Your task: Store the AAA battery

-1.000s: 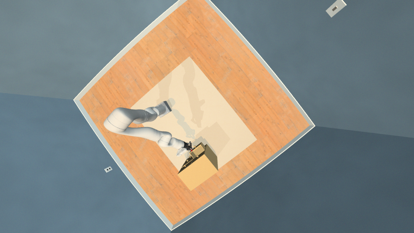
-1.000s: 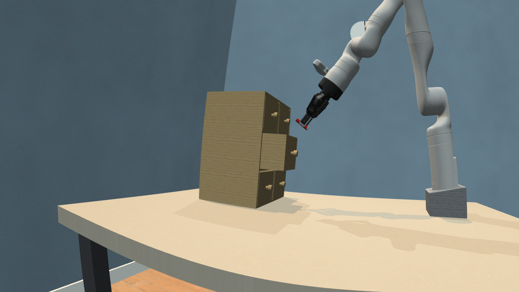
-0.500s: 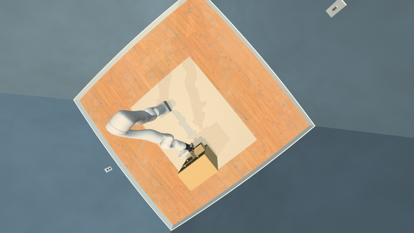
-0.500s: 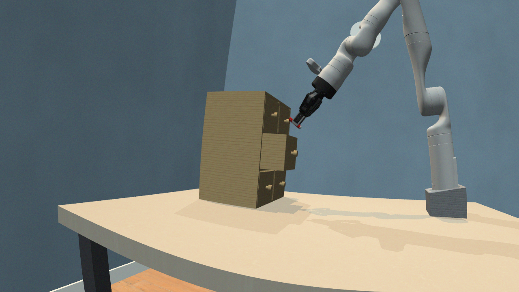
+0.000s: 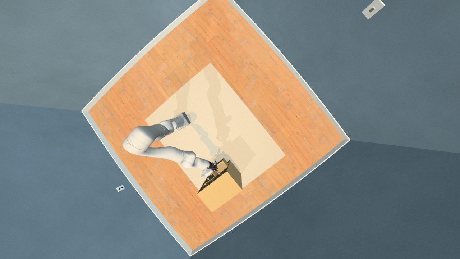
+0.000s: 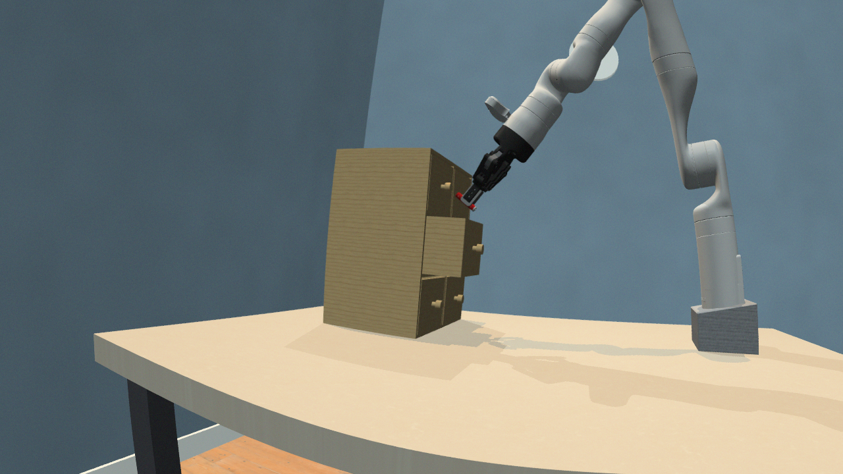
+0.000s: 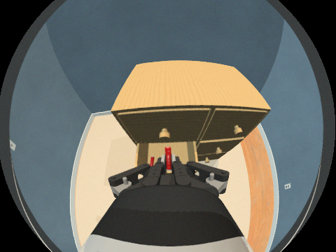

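My gripper (image 5: 216,169) (image 6: 468,197) (image 7: 169,159) is shut on a red AAA battery (image 6: 471,206) (image 7: 168,157), tilted down toward the chest front. The wooden chest (image 5: 219,193) (image 6: 377,236) (image 7: 189,87) stands upright. Its middle-row drawer (image 5: 222,165) (image 6: 444,246) (image 7: 141,152), on the left in the wrist view, is pulled partly out and looks level. The held battery is above this drawer, in front of the upper drawer. A second red battery (image 7: 152,161) lies inside the open drawer at the left; my fingers hide part of the drawer.
The upper left drawer's knob (image 7: 164,134) sticks out close beyond the held battery. The upper right drawer (image 7: 232,120) and the lower drawers (image 6: 431,303) look pushed in. The table (image 5: 257,151) (image 6: 353,389) carries the chest and the arm's base (image 6: 724,328).
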You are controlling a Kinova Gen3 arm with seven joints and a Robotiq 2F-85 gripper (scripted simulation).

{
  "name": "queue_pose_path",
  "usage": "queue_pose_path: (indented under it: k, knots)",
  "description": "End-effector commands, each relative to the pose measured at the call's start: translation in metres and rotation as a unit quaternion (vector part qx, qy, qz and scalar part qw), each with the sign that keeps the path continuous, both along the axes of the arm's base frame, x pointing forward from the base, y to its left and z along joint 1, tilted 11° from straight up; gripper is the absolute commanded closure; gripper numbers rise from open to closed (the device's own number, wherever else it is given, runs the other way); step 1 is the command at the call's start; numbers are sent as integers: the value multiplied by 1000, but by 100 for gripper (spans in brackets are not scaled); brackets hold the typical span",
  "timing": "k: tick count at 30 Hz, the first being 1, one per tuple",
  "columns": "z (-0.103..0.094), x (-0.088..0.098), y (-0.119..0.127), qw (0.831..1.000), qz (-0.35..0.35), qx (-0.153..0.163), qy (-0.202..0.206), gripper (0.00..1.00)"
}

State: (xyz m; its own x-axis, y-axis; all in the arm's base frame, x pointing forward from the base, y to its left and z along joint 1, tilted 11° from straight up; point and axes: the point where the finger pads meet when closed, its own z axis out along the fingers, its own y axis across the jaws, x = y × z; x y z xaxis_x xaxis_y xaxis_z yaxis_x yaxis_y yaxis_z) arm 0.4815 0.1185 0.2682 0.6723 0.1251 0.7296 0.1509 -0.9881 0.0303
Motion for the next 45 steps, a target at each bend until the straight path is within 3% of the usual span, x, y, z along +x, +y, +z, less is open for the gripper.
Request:
queue_pose_path:
  k: [1,45]
  knots:
    - [1,11,-16,1000,-16,1,3,95]
    - [0,22,-14,1000,-15,1,10,95]
